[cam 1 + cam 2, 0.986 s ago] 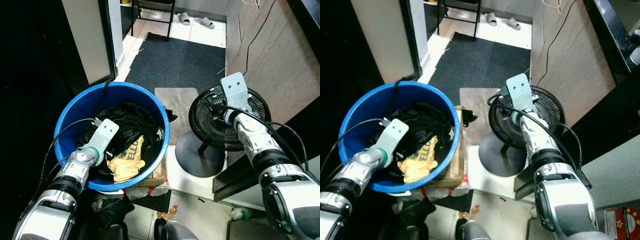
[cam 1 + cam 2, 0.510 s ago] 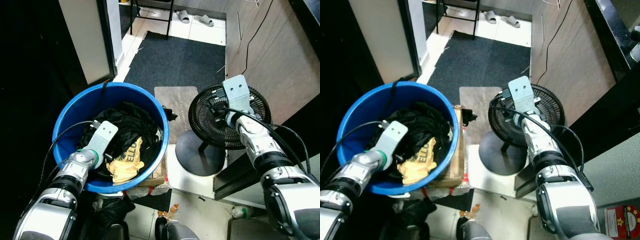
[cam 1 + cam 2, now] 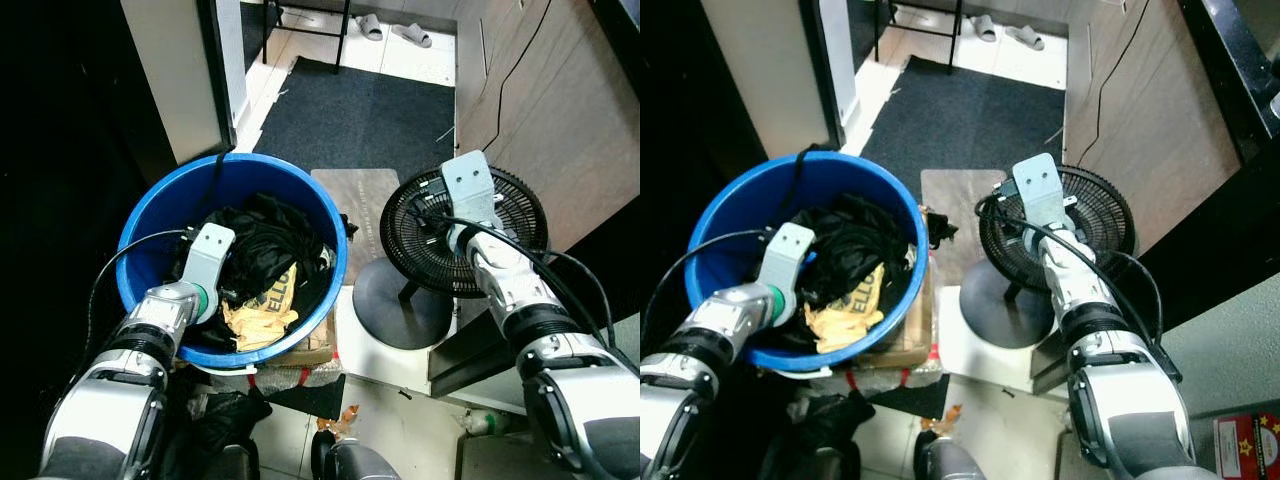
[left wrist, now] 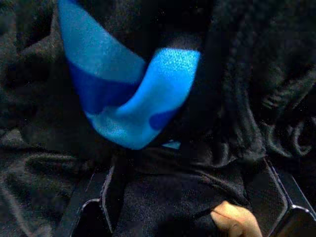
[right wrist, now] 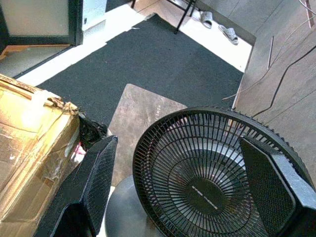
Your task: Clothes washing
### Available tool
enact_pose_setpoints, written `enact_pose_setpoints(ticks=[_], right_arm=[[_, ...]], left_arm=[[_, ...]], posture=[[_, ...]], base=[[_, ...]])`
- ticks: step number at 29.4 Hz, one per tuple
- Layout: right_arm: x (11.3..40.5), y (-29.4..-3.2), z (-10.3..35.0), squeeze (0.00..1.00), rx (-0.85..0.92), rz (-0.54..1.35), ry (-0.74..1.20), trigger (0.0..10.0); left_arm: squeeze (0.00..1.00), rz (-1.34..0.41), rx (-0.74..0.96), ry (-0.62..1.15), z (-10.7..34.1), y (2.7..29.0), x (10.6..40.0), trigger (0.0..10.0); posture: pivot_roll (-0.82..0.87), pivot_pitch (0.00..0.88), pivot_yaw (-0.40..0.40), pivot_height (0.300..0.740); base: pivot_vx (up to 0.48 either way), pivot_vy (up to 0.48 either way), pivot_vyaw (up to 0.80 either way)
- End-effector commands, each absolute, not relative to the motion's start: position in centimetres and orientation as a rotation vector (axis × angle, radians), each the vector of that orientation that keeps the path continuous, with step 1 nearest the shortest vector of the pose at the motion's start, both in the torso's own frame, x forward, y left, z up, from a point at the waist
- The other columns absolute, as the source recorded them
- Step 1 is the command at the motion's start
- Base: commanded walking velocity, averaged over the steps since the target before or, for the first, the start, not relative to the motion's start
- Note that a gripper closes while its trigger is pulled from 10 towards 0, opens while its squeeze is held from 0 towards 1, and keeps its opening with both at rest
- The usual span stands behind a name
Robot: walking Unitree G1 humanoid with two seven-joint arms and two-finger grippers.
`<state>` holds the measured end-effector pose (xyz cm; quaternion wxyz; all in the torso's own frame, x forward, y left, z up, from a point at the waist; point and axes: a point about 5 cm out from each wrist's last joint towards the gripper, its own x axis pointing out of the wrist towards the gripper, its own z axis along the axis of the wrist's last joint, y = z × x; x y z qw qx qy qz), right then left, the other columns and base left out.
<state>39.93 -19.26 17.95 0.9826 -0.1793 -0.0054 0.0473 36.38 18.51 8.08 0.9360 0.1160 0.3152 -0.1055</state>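
A blue bucket (image 3: 150,215) stands on the floor at the left, full of black clothes (image 3: 262,232) with a yellow printed garment (image 3: 262,312) on its near side. My left arm reaches down into the bucket. In the left wrist view the left gripper (image 4: 190,217) is open, its fingers (image 4: 89,212) spread wide over black cloth, with a blue cloth (image 4: 133,94) just ahead. My right gripper (image 5: 187,197) hovers open above a black floor fan (image 3: 462,235), holding nothing.
The bucket rests on a cardboard box (image 5: 29,143). The fan's round base (image 3: 400,305) sits right of it on a white board. A dark mat (image 3: 360,115) and slippers (image 3: 410,32) lie beyond. Wooden panelling (image 3: 560,110) runs along the right, and a black bag (image 3: 225,415) lies in front of the bucket.
The whole view has shifted slightly. My left wrist has edged further in over the black clothes. The right arm stays above the fan.
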Motion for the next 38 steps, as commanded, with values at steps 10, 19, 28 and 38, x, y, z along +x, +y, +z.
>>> enact_pose_setpoints(ticks=[10, 19, 28, 38], right_arm=[[39.6, -20.1, 17.3, 0.0, -0.354, 0.071, 0.01, 10.0], [39.6, -20.0, 17.2, 0.0, -0.352, 0.071, 0.012, 10.0], [39.7, -19.9, 17.4, 0.0, -0.352, 0.072, 0.008, 10.0], [39.7, -19.8, 17.4, 0.0, -0.35, 0.073, 0.004, 10.0]], left_arm=[[0.0, -0.172, 0.28, 0.856, 3.4, 19.6, 33.0, 10.0], [1.0, -0.177, 0.313, 0.9, 2.1, 20.1, 31.9, 10.0], [1.0, -0.158, 0.296, 0.88, 2.5, 20.3, 32.2, 10.0], [1.0, -0.148, 0.282, 0.859, 2.9, 20.4, 32.5, 10.0]], posture=[[0.02, 0.229, -0.007, 0.74], [0.02, 0.232, -0.009, 0.74], [0.02, 0.23, -0.01, 0.74], [0.02, 0.227, -0.011, 0.74]], base=[[0.0, 0.0, 0.0], [0.0, 0.0, 0.0], [0.0, 0.0, 0.0], [0.0, 0.0, 0.0]])
